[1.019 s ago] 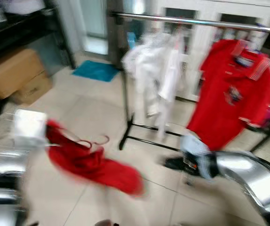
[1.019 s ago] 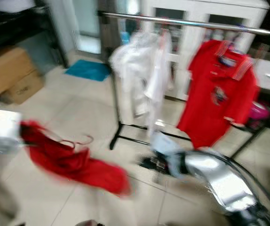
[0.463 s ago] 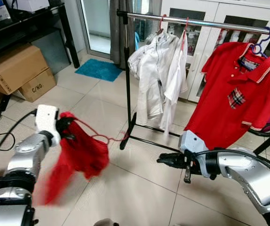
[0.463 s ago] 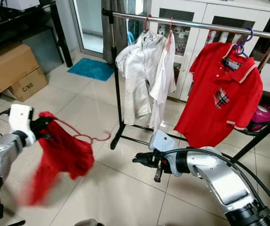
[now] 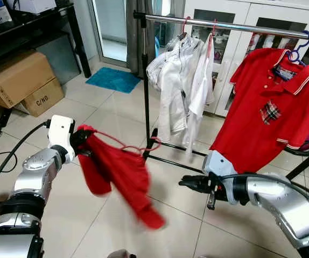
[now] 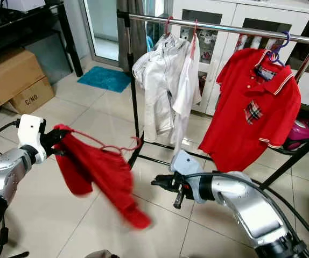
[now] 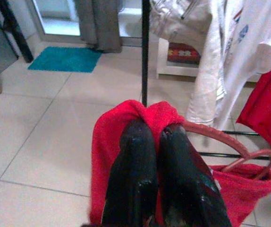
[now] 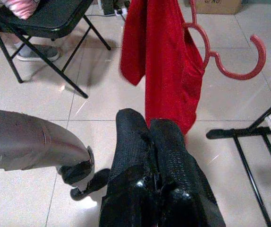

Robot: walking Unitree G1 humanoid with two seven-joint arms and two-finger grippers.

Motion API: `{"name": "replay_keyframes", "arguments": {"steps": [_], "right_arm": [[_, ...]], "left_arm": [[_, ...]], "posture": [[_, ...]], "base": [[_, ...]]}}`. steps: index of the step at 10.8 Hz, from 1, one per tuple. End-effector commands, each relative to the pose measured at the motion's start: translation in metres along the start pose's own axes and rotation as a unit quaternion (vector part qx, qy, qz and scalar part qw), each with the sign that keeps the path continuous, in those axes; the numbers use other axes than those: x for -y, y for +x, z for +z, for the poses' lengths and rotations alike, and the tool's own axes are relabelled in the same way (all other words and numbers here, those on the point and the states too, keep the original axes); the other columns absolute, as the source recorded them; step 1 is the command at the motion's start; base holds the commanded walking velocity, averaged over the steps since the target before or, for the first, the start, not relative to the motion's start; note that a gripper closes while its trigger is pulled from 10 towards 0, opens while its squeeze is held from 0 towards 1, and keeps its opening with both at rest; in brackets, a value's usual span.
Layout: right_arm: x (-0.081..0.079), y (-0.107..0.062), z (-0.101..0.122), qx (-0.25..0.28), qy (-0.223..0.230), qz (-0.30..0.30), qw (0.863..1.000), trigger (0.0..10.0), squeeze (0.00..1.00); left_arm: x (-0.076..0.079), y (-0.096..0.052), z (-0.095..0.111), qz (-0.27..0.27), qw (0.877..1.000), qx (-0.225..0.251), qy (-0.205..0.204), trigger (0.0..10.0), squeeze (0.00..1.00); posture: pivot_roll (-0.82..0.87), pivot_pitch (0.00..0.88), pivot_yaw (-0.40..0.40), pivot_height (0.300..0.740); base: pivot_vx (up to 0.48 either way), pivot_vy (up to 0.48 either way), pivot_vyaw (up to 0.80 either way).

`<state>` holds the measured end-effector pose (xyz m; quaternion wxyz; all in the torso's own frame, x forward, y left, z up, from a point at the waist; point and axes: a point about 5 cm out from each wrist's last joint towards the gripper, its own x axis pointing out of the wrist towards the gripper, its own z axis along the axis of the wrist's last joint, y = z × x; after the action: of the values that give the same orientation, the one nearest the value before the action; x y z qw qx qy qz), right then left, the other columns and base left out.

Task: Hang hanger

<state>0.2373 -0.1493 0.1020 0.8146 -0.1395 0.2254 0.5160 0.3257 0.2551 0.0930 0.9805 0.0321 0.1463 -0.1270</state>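
- Left gripper (image 5: pixel 82 144), out low on the robot's left, has its fingers pinched tight on the red garment (image 5: pixel 119 174) riding the pink hanger (image 5: pixel 138 146).
- Right gripper (image 5: pixel 189 183) is pressed closed, empty.
- I'd lift until the hook clears the far rail (image 5: pixel 235 26).

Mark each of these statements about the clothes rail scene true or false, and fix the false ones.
1. The left gripper is shut on the red garment. True.
2. The pink hanger hooks over the rail. False: it hangs in the air with the garment, below the rail.
3. A red polo shirt hangs on the rail. True.
4. The right gripper holds a white shirt. False: its fingers are shut on nothing, and the white shirts hang on the rail.
5. The mat by the door is blue. True.
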Motion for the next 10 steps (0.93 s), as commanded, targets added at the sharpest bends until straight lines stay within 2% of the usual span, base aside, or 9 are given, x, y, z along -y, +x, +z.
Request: {"name": "replay_keyframes", "arguments": {"steps": [1,4,5,6,8,9,10], "right_arm": [[0.002,0.0,0.0,0.0,0.003,-0.019,1.0,0.0,0.0],[0.01,0.004,-0.008,0.025,0.054,-0.106,0.993,0.0,0.0],[0.011,0.004,-0.007,0.046,0.071,-0.137,0.987,1.8,0.0],[0.013,0.0,-0.006,0.078,0.087,-0.177,0.977,9.8,0.0],[0.009,-0.011,-0.003,0.139,0.126,-0.197,0.962,10.0,0.0],[-0.001,-0.014,-0.002,0.157,0.132,-0.175,0.963,10.0,1.0],[-0.014,-0.012,-0.002,0.158,0.125,-0.14,0.969,10.0,1.0]], "left_arm": [[0.006,0.006,0.021,-0.016,0.999,0.029,0.011,0.0,0.0],[0.025,0.018,0.056,-0.039,0.996,0.08,-0.008,0.0,0.0],[0.031,0.02,0.068,-0.053,0.994,0.096,-0.011,0.0,0.0],[0.033,0.022,0.084,-0.057,0.991,0.118,-0.018,0.0,0.0],[0.033,0.022,0.106,-0.053,0.989,0.138,-0.02,0.0,0.0],[0.034,0.021,0.112,-0.05,0.989,0.137,-0.015,0.0,0.0],[0.035,0.021,0.115,-0.047,0.99,0.135,-0.014,0.0,0.0]], "posture": [[-0.05,0.0,0.047,0.74],[-0.05,0.0,0.064,0.74],[-0.05,0.0,0.069,0.74],[-0.05,0.0,0.072,0.74],[-0.05,0.0,0.076,0.74],[-0.05,0.0,0.082,0.74],[-0.05,0.0,0.086,0.74]], "base": [[0.0,0.0,0.0],[0.0,0.0,0.0],[0.0,0.0,0.0],[0.0,0.0,0.0],[0.0,0.0,0.0],[0.0,0.0,0.0],[0.0,0.0,0.0]]}}
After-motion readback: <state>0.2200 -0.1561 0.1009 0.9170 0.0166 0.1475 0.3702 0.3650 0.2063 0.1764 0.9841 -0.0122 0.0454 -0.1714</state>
